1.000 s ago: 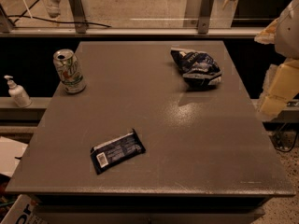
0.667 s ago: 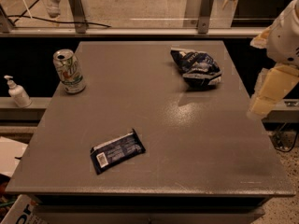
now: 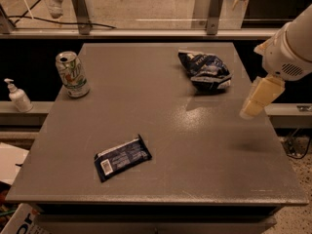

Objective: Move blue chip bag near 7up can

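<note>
Gripper [image 3: 251, 109] aslant above table's [image 3: 170, 130] right edge

Right side: end effector [image 3: 258, 99] hangs at the table [image 3: 195, 179] edge, near blue chip bag [image 3: 205, 71] but apart from it. Open lane across the far half of the table between the bag and 7up can [image 3: 72, 74]. Bar wrapper [image 3: 122, 157] lies flat front-left, well apart from both. Pump bottle [image 3: 18, 95] stands off the table, left of the can. Rail posts [image 3: 79, 6] behind the far edge, probably clear of it.
</note>
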{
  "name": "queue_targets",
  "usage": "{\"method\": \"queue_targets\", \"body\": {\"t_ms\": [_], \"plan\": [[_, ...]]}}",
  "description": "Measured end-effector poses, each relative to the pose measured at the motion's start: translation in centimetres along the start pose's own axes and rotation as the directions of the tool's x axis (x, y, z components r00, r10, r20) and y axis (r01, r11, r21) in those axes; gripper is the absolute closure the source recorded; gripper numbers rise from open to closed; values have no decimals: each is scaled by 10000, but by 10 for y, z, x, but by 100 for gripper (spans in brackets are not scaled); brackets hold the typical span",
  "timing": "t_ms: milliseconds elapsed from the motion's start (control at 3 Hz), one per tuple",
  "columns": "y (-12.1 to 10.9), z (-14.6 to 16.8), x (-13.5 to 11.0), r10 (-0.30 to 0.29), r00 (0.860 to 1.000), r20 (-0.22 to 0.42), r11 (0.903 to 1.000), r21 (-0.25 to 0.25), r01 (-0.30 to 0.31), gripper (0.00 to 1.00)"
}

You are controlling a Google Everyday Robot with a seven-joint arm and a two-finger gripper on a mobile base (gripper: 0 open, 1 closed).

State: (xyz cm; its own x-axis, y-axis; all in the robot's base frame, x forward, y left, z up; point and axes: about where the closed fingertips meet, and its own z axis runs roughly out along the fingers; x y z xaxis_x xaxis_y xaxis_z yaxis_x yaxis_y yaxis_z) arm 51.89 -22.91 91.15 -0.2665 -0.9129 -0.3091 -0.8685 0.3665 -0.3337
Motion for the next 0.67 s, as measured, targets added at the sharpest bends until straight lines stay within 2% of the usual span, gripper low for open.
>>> {"method": "queue_targets", "body": {"t_ms": [333, 667], "plan": [[-23, 23, -10, 101, 9987, 507, 9987, 488, -126, 0], [-47, 51, -16, 316, 9970, 712, 9969, 698, -366, 0]]}}
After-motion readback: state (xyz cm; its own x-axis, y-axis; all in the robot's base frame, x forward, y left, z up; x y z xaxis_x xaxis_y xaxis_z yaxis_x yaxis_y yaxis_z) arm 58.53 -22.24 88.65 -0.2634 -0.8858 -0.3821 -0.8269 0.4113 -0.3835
